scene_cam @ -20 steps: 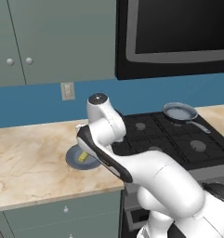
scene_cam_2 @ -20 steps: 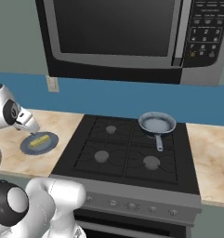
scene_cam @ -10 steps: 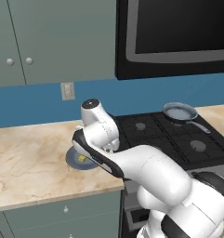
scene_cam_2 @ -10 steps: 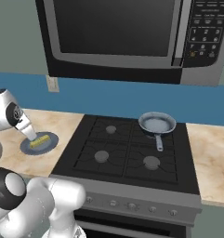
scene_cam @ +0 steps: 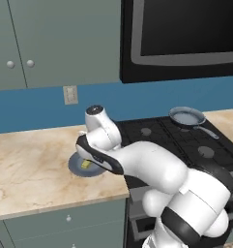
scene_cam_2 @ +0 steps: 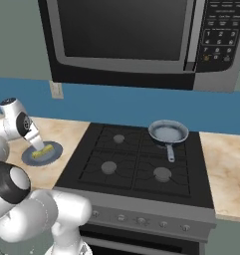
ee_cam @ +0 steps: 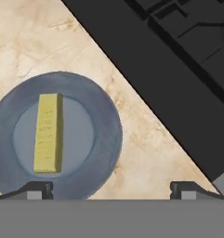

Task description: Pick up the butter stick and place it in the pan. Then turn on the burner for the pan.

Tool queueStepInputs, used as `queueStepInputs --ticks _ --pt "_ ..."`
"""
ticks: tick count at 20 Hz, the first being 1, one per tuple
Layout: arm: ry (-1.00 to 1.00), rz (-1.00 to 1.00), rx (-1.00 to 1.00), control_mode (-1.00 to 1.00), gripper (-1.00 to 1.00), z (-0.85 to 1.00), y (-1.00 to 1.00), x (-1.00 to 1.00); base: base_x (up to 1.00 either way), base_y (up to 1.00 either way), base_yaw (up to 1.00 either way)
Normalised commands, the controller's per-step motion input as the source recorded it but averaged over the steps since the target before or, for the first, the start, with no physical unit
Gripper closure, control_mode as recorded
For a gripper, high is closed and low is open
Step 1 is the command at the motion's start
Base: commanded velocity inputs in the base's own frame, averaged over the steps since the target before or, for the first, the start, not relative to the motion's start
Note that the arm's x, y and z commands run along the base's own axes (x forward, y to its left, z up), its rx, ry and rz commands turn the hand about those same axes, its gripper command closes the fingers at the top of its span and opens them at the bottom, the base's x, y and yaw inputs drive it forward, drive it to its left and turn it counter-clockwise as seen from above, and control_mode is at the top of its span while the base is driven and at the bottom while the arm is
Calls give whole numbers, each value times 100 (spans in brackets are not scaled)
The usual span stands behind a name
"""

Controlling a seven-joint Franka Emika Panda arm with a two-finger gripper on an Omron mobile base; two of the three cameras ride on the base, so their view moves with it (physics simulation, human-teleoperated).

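The butter stick [ee_cam: 48, 133] is a pale-yellow bar lying on a flat dark blue-grey plate [ee_cam: 108, 135] on the counter, left of the stove. It also shows as the butter stick [scene_cam_2: 43, 151] and the butter stick [scene_cam: 86, 164]. My gripper [ee_cam: 111, 188] hangs open just above the plate, its centre right of the bar, nothing between its fingers. In the right base view the gripper [scene_cam_2: 38, 145] reaches over the plate from the upper left. The grey-blue pan [scene_cam_2: 167, 132], also the pan [scene_cam: 186, 116], sits on the stove's back right burner and hides its cap.
The black stove [scene_cam_2: 136, 159] has three uncovered burner caps, and a row of knobs [scene_cam_2: 141, 222] runs along its front. Its edge [ee_cam: 178, 69] lies close to the plate. A microwave [scene_cam_2: 136, 40] hangs above. Bare marble counter [scene_cam: 26, 164] stretches left of the plate.
My hand has come down and closer to the plate with the butter stick. The butter, the plate and the pan have not moved.
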Motion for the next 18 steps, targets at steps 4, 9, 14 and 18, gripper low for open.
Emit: queueStepInputs --ticks 4,9,14,18 --pt "3 0 1 -100 -100 -30 12 35 0 0 0" --pt "8 0 0 -100 -100 -31 27 39 0 0 0" --pt "8 0 0 -100 -100 -33 27 33 0 0 0" --pt "5 0 0 -100 -100 -35 15 17 0 0 0"
